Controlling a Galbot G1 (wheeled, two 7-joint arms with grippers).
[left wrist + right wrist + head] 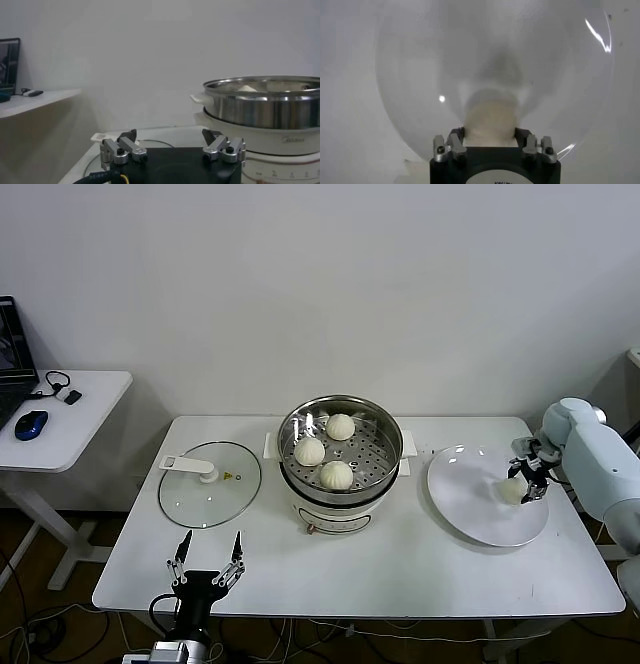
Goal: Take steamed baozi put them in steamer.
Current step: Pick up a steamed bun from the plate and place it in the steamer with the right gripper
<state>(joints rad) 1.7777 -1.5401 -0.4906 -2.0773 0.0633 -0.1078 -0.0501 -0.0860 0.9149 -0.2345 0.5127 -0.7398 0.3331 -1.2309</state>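
Right gripper (pixel 527 481), fingers closing on the last steamed baozi (pixel 514 490) at the plate's (pixel 470 504) three-o'clock side. Soft, light, easily dented: hold its flanks gently. Left gripper (pixel 207 556) idles, fingers open.

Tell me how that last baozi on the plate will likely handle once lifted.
The baozi on the plate looks soft and probably light; the right end effector, closing on it, may dent it. Its rounded shape suggests it could roll if dropped into the steamer.
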